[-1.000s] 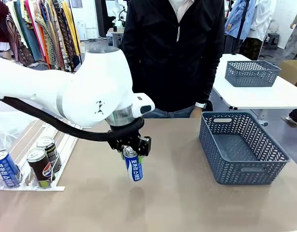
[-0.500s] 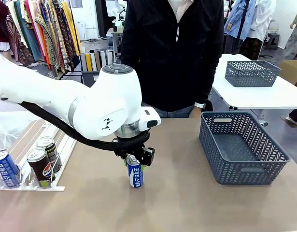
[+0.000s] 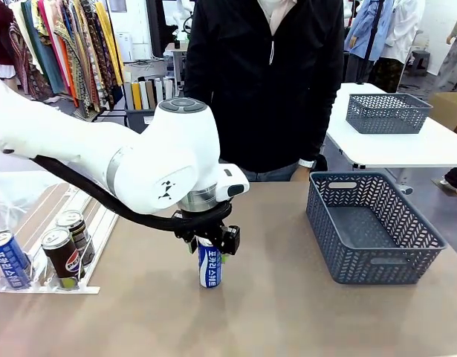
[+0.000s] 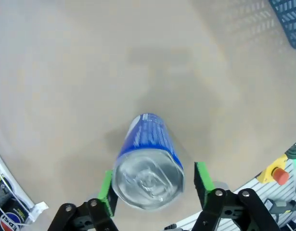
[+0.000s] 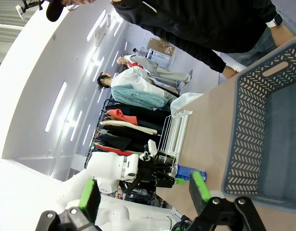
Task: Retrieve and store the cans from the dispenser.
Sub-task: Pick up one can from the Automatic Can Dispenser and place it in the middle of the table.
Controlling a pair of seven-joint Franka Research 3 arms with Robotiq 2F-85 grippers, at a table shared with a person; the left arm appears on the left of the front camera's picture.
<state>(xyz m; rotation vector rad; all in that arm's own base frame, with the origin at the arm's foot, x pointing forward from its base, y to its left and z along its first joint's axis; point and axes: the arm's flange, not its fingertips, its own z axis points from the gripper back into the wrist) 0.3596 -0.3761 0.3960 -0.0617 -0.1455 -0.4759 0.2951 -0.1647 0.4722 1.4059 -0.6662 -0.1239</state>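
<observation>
A blue can (image 3: 209, 265) with white lettering stands upright on the tan table, just in front of the person. My left gripper (image 3: 208, 242) hangs over it, pads on either side of its silver top. In the left wrist view the can (image 4: 148, 159) sits between the green pads of the left gripper (image 4: 154, 185), with a gap at the right pad, so the jaws stand open. The dispenser (image 3: 105, 219) lies at the table's left end, holding a blue can (image 3: 9, 259) and two black cans (image 3: 62, 256) (image 3: 78, 234). My right gripper (image 5: 144, 192) is open and holds nothing.
A dark grey lattice basket (image 3: 373, 227) stands at the right of the table, seen close by in the right wrist view as the basket (image 5: 263, 144). A person in a black jacket (image 3: 269, 82) stands at the far edge. Bare tabletop lies between the can and the basket.
The left arm lowered the blue can from a tilted hold in the air onto the table, where it now stands upright. The jaws have then parted from it.
</observation>
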